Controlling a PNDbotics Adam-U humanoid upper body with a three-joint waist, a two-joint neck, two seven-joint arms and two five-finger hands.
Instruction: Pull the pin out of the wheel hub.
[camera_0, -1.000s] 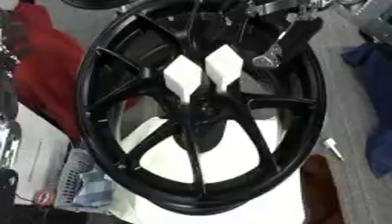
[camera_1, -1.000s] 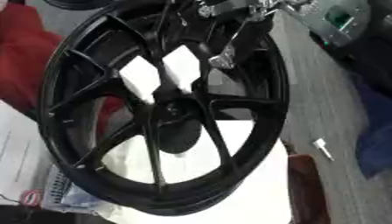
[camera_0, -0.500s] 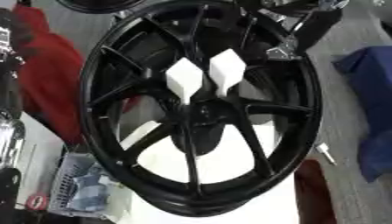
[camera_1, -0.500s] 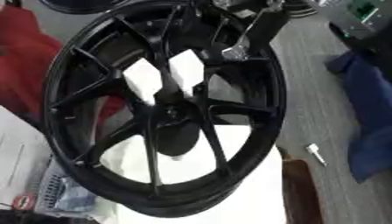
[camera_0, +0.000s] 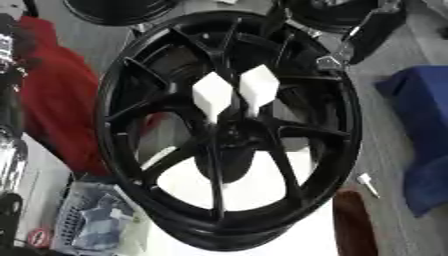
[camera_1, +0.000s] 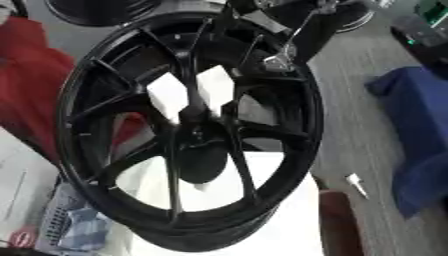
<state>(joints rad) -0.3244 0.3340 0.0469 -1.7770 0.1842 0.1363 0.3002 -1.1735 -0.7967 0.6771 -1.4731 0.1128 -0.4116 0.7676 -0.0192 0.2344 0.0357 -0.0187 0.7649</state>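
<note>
A big black wheel hub (camera_0: 229, 131) stands tilted on a white surface, its spokes facing me. Two white cube-headed pieces (camera_0: 234, 92) sit between the spokes just above the dark centre (camera_1: 194, 134); I cannot make out a separate pin. My right arm comes in from the upper right, black with a silver link. Its hand (camera_0: 334, 59) is at the upper right of the rim, touching or just over it. The same hand (camera_1: 280, 60) shows in the right eye view, with its grip hidden. My left hand is partly in sight at the left edge of the left eye view.
Red cloth (camera_0: 54, 115) lies left of the wheel and blue cloth (camera_0: 422, 130) on the floor to the right. A small white object (camera_0: 368, 183) lies on the grey floor. Another black wheel (camera_0: 118, 9) is behind. A printed packet (camera_0: 94, 220) lies at lower left.
The whole picture has shifted, so the camera has moved; more blue cloth shows at the right. My right hand stays at the upper right of the rim. The white pieces keep their place.
</note>
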